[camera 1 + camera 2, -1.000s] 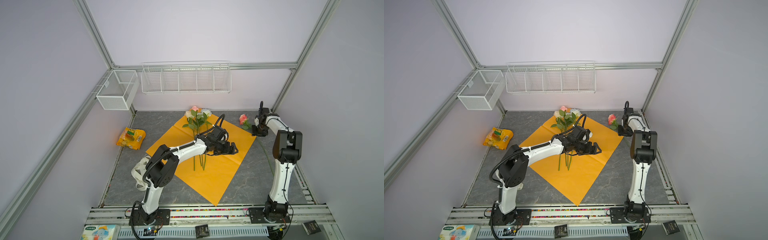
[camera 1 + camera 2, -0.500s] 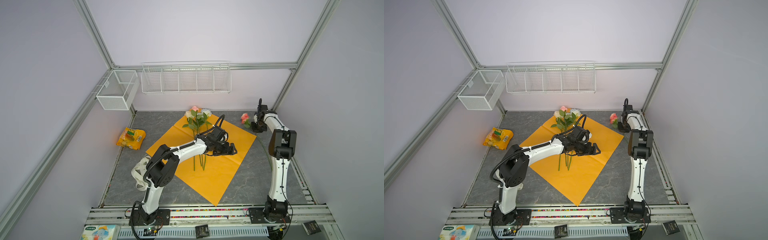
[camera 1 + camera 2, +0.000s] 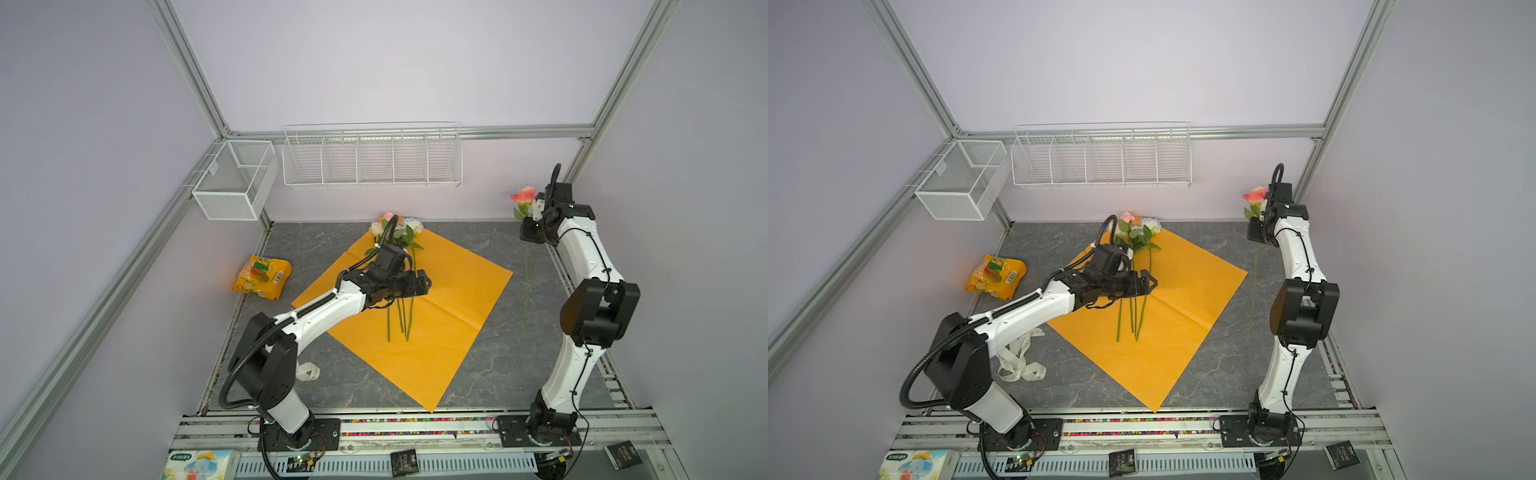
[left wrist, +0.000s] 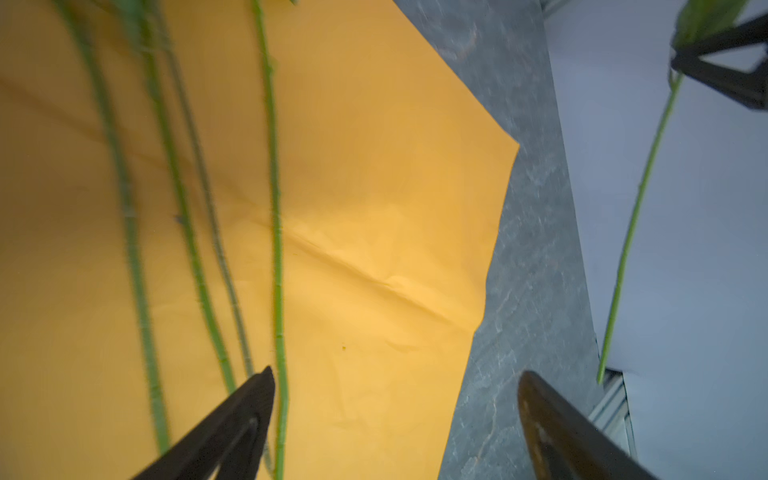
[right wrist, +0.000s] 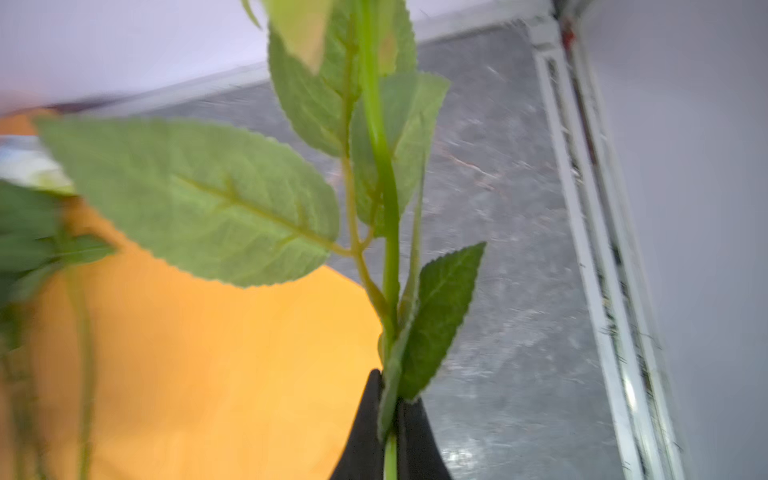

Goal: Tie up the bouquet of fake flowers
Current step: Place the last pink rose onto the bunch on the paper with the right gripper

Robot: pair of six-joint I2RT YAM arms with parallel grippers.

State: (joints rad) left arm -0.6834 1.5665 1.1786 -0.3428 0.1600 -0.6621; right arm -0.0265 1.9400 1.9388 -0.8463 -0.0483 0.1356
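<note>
Bouquet [image 3: 410, 226] lies on orange paper [image 3: 465, 282] mid-tabletop, stems pointing toward the arm bases. Left gripper [image 4: 397, 374] sits over the stems, jaws wide apart. Right gripper [image 5: 388, 386] is clamped on a single rose's [image 3: 523, 195] stem, held up near the back-right corner.

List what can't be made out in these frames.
- Right wrist view: bloom of the held rose, cut off by the frame edge.
- Left wrist view: blooms of the bouquet, cut off; stems blurred.
- A top view: ribbon, mostly hidden behind the left arm.
- Both top views: snack bag print, too small.
</note>
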